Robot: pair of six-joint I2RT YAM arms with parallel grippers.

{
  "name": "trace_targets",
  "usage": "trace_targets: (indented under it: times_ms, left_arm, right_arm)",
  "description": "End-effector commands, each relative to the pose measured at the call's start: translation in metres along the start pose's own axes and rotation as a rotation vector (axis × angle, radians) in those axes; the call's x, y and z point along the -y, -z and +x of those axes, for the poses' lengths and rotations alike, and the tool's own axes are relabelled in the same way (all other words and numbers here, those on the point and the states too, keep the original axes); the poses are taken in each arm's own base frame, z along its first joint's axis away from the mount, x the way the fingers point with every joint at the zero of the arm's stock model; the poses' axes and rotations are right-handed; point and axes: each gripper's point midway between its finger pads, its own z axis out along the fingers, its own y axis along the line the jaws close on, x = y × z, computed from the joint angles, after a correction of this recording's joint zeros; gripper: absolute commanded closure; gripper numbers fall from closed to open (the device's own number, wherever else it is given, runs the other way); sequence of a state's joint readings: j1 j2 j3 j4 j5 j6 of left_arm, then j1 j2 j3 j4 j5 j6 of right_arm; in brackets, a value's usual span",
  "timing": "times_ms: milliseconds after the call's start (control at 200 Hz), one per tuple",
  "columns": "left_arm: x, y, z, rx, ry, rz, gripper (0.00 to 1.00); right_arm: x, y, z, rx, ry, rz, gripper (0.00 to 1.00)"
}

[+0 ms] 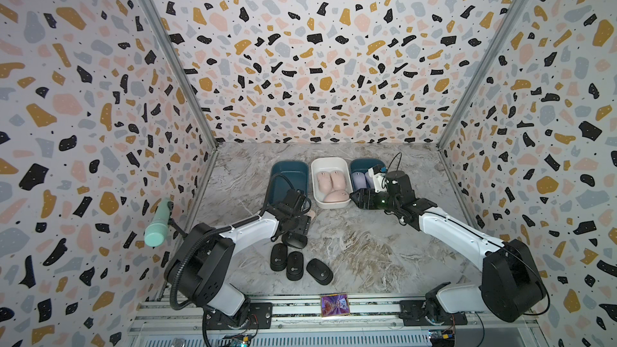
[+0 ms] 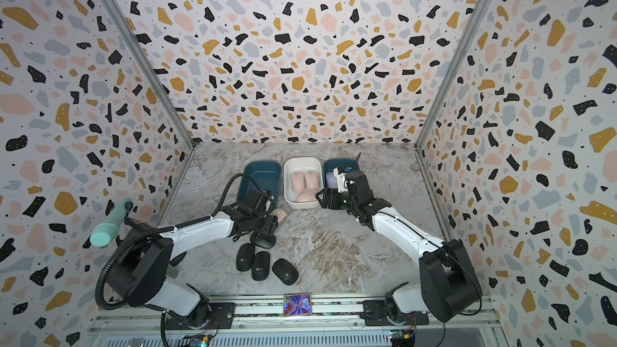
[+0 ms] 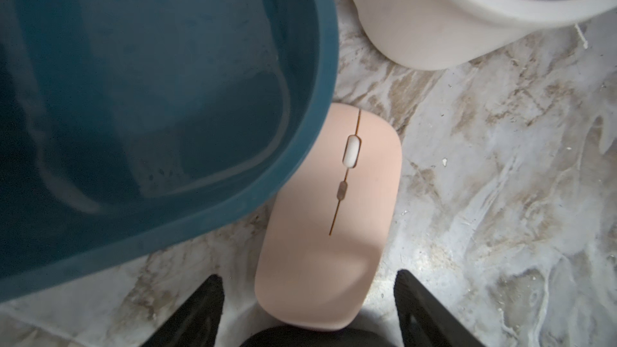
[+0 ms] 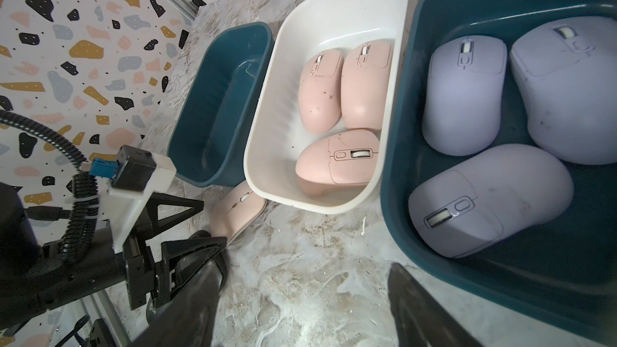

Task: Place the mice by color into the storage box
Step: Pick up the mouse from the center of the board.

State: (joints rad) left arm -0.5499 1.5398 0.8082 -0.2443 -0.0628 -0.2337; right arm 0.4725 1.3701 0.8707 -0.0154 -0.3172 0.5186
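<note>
Left wrist view: straddling pink mouse (image 3: 329, 215) with open left gripper (image 3: 309, 278), right gripper (image 4: 305, 270) likewise open; risks clipping teal bin (image 3: 329, 71), skidding mouse.

Left arm (image 1: 247, 228) and right arm (image 1: 450, 228) reach forward, jaws parted.

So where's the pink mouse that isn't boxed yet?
In the left wrist view the pink mouse lies on the table between the near ends of the empty blue box and the white box, just ahead of the open left tool.
</note>
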Motion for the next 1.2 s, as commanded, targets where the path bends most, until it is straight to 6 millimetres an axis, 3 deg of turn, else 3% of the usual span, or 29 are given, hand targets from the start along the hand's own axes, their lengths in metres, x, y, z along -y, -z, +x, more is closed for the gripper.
trace_targets:
  times_ms: [0,541,1191]
  left_arm:
    - [0.005,-0.002,-0.014,0.028,-0.013,0.030,0.20]
    - [0.008,-0.018,-0.012,-0.011,-0.015,0.039,0.22]
    - [0.014,-0.021,-0.009,-0.037,-0.050,-0.014,0.25]
  right_arm:
    - [-0.008,0.002,-0.011,0.017,0.017,-0.011,0.20]
    - [-0.008,0.001,-0.011,0.014,0.016,-0.013,0.20]
    - [-0.009,0.000,-0.009,0.008,0.002,-0.028,0.20]
